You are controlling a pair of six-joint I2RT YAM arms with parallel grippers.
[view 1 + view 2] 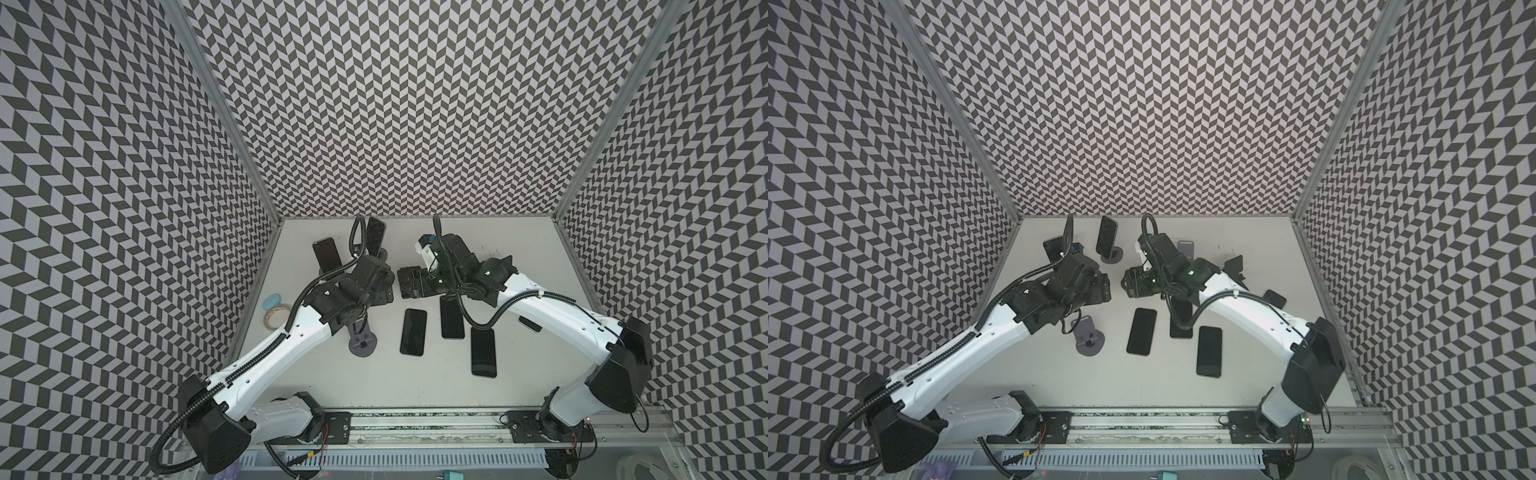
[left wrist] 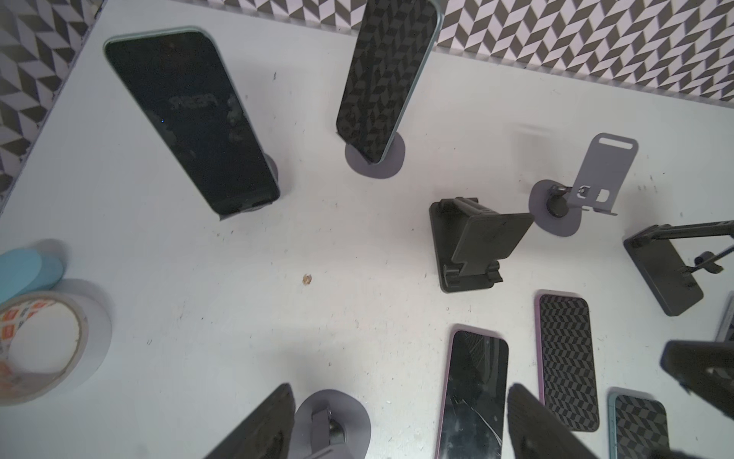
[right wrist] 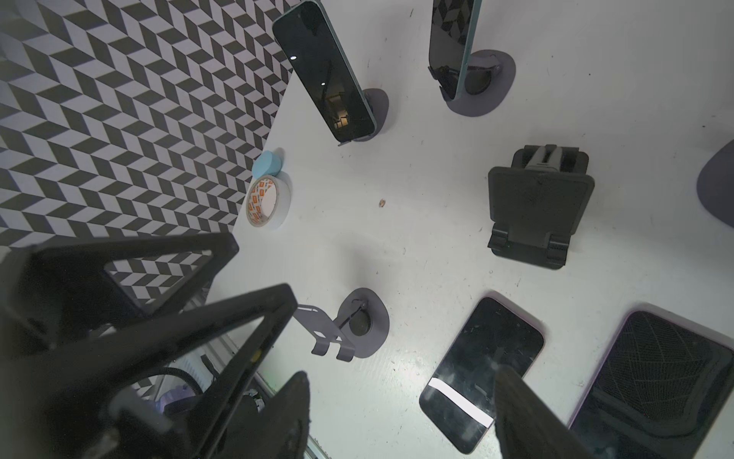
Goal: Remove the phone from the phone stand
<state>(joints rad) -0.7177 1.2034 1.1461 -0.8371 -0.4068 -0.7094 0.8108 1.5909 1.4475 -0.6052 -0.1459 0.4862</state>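
Phone [image 1: 1106, 237] sat on its stand [image 1: 1115, 255] at the back of the surface [image 1: 1059, 374], left of centre, in both top views. Left wrist: phone [image 2: 387, 75] on stand [image 2: 375, 165], left jaws spread, empty. Right wrist: phone [image 3: 451, 35] well off, right jaws spread, empty.

Empty grey round-based metal stand [image 1: 1089, 343] on white desk [image 1: 1059, 374]. Black glass phone [image 1: 1141, 331] flat, just right of stand.

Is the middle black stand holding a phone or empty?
Empty. The black stand shows a bare backplate and both bottom lips, with no phone on it.
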